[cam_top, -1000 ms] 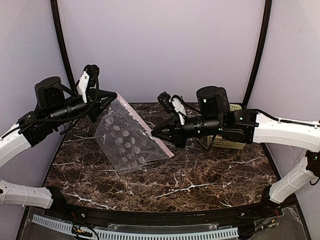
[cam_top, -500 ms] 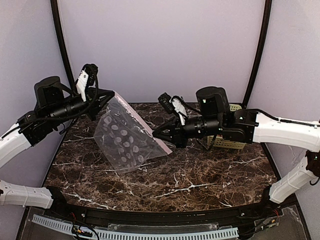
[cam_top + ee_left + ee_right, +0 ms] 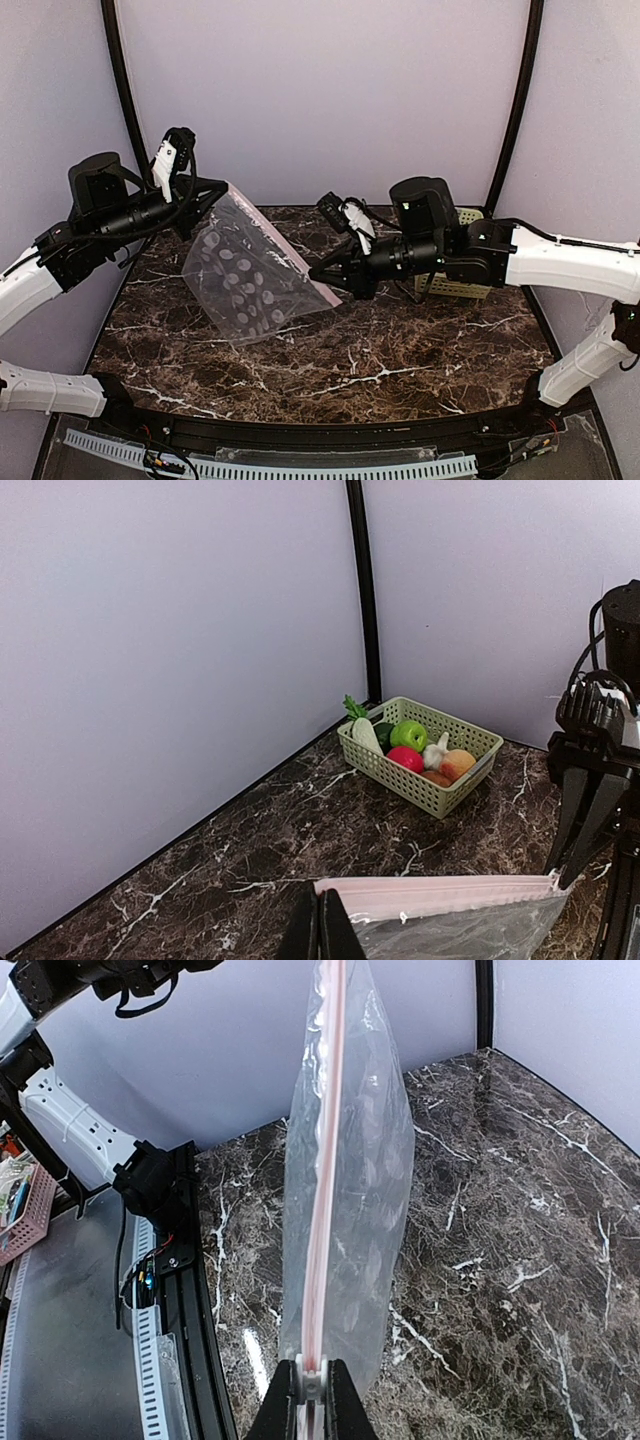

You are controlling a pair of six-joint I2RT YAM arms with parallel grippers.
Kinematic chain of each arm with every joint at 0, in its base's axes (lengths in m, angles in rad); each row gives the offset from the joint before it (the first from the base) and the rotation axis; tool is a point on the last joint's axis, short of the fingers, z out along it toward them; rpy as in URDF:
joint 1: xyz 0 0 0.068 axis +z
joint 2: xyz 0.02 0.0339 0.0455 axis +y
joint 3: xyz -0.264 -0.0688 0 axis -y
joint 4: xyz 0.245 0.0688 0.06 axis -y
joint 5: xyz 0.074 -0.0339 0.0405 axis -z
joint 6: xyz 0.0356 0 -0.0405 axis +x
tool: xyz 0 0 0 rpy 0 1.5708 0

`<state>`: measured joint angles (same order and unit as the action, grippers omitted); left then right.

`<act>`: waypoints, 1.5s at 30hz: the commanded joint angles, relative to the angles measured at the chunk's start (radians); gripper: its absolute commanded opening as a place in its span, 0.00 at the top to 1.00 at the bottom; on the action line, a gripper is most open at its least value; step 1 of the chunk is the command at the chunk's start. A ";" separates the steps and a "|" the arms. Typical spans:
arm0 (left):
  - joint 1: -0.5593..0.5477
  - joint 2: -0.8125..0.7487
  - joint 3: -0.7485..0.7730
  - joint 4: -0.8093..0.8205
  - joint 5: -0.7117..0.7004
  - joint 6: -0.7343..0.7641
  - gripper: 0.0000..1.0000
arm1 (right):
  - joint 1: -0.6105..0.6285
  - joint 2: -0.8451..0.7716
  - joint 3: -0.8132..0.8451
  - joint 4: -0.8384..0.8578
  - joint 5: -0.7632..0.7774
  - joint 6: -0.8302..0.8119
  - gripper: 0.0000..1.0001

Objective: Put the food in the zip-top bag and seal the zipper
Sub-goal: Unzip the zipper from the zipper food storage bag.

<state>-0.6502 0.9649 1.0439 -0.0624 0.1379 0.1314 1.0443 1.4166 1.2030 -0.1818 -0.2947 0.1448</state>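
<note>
The clear zip-top bag [image 3: 245,285] hangs in the air between both arms, its dotted half facing the camera. The pink zipper [image 3: 285,250] runs taut along its top edge. My left gripper [image 3: 220,192] is shut on the bag's upper corner, where the zipper [image 3: 440,894] ends at the closed tips [image 3: 321,920]. My right gripper [image 3: 312,1392] is shut on the white slider on the zipper [image 3: 326,1160] at the lower end. The food [image 3: 408,736] lies in the green basket [image 3: 400,780]: green apple, red apple [image 3: 405,759], radish [image 3: 365,735], garlic [image 3: 434,753] and an orange piece [image 3: 458,764].
The basket [image 3: 470,215] stands at the table's back right corner, mostly hidden behind the right arm in the top view. The dark marble table [image 3: 400,350] lies below the bag. Grey walls and black posts enclose the back and sides.
The bag's lower part has swung slightly left and down. My right gripper has crept a little along the zipper away from the left arm. Both grips are unchanged.
</note>
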 commanded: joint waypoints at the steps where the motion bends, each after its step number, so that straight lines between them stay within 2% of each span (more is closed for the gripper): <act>1: 0.017 -0.015 0.015 0.005 -0.034 0.007 0.99 | -0.006 -0.005 -0.033 -0.079 0.006 0.023 1.00; 45: 0.047 -0.011 0.020 -0.003 -0.077 -0.010 0.99 | -0.006 -0.059 -0.115 -0.154 -0.017 0.075 1.00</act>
<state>-0.6243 0.9668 1.0439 -0.1062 0.1139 0.1299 1.0443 1.3811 1.1198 -0.2413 -0.2951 0.2047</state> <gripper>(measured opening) 0.010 0.058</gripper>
